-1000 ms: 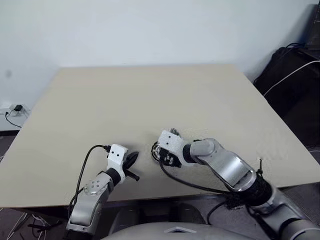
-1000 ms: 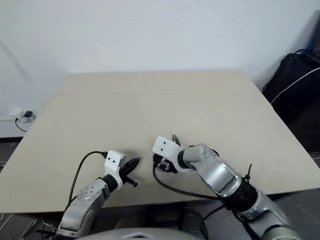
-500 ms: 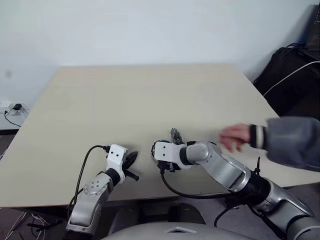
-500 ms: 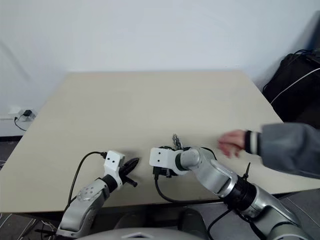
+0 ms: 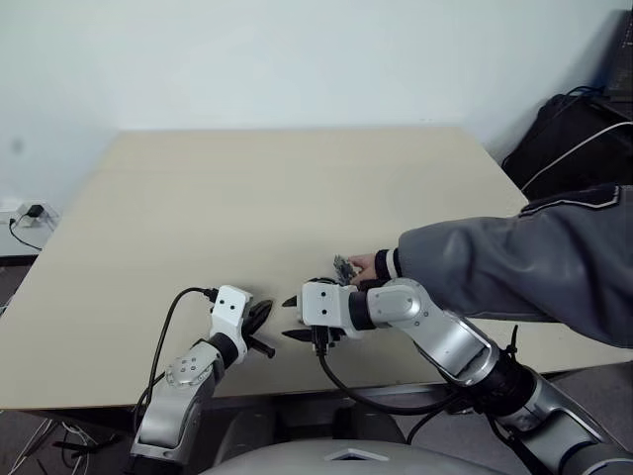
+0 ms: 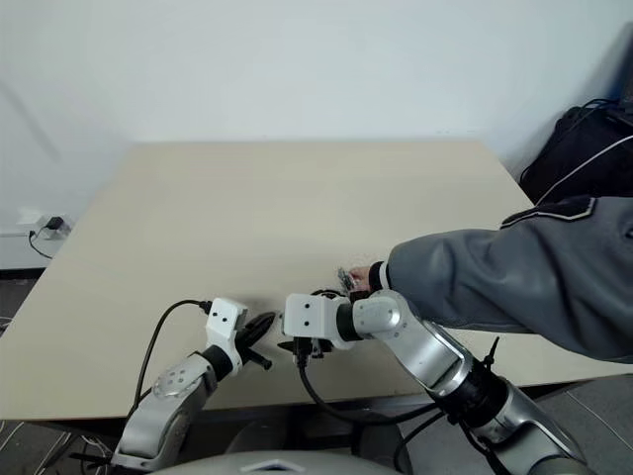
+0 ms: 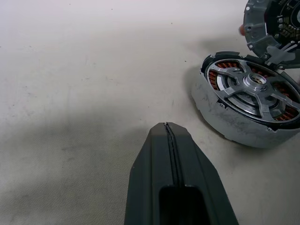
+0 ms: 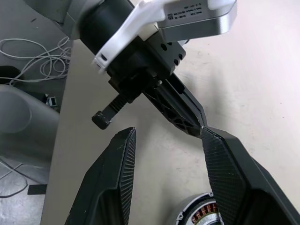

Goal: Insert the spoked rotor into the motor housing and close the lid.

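The motor housing [image 7: 220, 117] lies on the table with copper windings under the spoked rotor [image 7: 255, 89], which sits inside it. Just past it the lid [image 7: 274, 23] is tilted on edge, with a person's hand [image 5: 364, 265] on it. My right gripper [image 5: 292, 318] stands open and empty beside the housing, pointing left toward my left gripper [image 5: 259, 315]. The left gripper [image 7: 167, 126] is shut on nothing, a short way from the housing. In the right wrist view my open right gripper [image 8: 167, 133] frames the left gripper's fingers [image 8: 180, 110].
A grey-sleeved arm [image 5: 514, 262] reaches across the table's right side from the right edge. The tan table [image 5: 277, 188] stretches away behind the parts. A dark bag [image 5: 574, 139] stands off the table at the right.
The person's arm has come in from the right and the hand has reached the lid. My right gripper has swung left off the housing and turned toward the left gripper. The left arm stayed still.
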`<state>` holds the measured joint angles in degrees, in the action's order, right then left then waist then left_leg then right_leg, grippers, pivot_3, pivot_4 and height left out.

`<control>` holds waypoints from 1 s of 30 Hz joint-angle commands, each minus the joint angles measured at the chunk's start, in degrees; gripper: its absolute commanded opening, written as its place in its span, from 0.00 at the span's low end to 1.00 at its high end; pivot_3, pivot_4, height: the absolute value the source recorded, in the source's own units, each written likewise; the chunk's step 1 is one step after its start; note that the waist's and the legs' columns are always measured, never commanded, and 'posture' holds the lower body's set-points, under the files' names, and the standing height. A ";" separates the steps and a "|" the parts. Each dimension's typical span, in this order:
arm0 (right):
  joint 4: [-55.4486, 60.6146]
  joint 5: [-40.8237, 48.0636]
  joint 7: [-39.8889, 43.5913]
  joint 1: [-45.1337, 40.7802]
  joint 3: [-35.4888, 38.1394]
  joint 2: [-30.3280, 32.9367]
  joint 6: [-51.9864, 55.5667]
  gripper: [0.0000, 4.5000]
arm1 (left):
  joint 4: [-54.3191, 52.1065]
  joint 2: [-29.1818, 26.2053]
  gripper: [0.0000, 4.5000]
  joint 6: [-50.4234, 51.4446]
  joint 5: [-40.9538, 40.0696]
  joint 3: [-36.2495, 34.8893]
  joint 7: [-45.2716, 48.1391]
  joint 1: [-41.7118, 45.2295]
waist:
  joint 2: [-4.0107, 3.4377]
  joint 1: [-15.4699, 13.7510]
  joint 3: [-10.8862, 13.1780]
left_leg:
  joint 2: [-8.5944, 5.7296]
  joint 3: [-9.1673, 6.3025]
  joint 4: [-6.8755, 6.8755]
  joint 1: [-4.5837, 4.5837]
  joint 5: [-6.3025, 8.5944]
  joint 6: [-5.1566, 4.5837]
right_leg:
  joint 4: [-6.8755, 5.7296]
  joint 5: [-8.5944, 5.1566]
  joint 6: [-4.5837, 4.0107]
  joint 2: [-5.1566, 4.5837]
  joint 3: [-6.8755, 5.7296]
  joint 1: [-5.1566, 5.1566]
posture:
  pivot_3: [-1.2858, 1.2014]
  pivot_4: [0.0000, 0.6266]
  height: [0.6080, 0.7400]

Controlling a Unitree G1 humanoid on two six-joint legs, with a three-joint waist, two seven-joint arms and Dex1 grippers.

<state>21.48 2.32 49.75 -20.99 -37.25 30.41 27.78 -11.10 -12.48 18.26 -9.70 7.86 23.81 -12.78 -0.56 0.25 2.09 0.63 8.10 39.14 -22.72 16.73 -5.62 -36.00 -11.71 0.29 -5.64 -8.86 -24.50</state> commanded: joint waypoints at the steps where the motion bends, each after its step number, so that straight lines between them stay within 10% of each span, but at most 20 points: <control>1: 1.74 0.16 0.47 -0.40 2.06 -0.43 -1.19 0.52 | -0.70 0.28 0.00 -0.70 -0.53 -0.12 0.19 0.83 | 0.00 -0.08 0.00 | 0.00 0.00 0.00 0.00 0.00 0.00 | 0.00 0.00 0.00 0.00 0.00 0.00 | 0.52 0.00 1.00; 30: -4.51 -5.01 2.19 -1.11 0.91 2.26 -0.52 0.52 | -0.16 -0.02 0.00 -0.70 -0.53 -0.03 0.81 1.74 | 0.01 -0.51 -0.01 | 0.00 0.01 0.05 0.00 0.00 0.01 | -0.01 0.01 0.00 0.00 0.00 0.02 | 0.52 0.00 1.00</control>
<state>17.33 -1.66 51.40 -21.07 -36.69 32.54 28.04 -11.09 -12.57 18.26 -9.71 7.86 24.16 -11.95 -0.55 -0.26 2.08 0.63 8.10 39.20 -22.72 16.72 -5.61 -36.02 -11.70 0.28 -5.65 -8.86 -24.49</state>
